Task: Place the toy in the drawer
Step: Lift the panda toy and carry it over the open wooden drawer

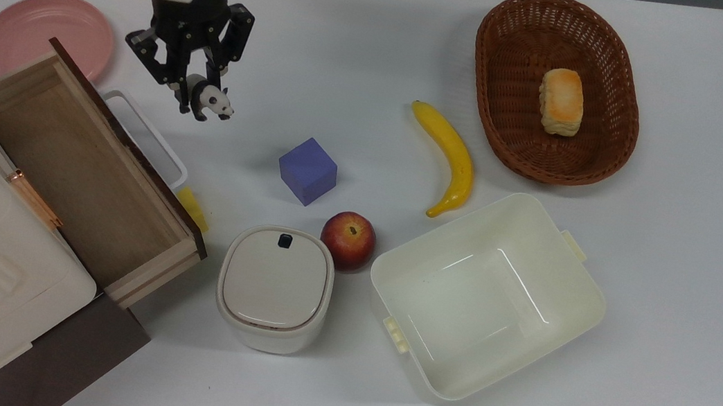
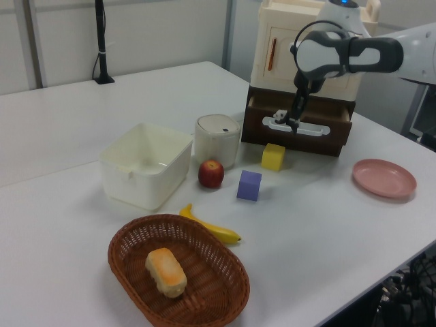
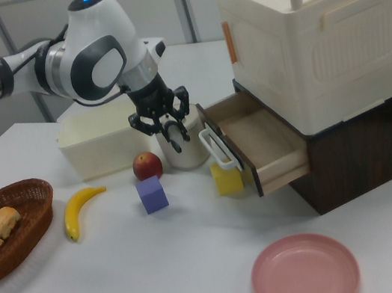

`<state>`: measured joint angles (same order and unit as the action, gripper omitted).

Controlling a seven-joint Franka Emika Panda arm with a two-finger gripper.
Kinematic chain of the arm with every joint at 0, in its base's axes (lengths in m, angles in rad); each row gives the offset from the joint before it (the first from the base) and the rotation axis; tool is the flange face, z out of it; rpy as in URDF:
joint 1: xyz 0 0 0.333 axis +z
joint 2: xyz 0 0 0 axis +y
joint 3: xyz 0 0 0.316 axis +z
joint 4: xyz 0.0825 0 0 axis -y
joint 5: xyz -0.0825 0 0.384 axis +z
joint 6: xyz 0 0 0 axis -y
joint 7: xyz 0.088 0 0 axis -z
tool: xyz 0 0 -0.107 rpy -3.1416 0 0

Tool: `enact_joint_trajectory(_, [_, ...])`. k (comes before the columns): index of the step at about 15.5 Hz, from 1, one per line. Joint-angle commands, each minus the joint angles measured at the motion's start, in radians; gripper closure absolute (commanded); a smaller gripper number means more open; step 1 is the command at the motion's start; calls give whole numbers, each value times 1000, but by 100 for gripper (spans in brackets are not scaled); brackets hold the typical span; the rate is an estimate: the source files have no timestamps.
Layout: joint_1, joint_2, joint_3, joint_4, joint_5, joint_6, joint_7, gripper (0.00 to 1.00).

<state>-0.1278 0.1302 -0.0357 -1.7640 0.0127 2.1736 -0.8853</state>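
Basket (image 1: 609,148): holds a bread roll (image 1: 560,101)
Banana (image 1: 450,157): beside the basket
Apple (image 1: 347,240): touching, perhaps, the lidded white pot (image 1: 274,287)
Purple cube (image 1: 307,170): alone

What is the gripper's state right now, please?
Gripper: shut on the toy, a panda figurine, held in the air beside the open drawer.
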Motion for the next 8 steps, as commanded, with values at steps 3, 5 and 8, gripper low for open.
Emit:
enact_joint_trajectory(3, [-22, 3, -41, 61, 93, -9, 12, 100])
enact_joint_trajectory(5, [-26, 8, -59, 74, 128, -5, 11, 100])
enact_joint_trajectory(8, [-52, 28, -62, 109, 170, 20, 12, 100])
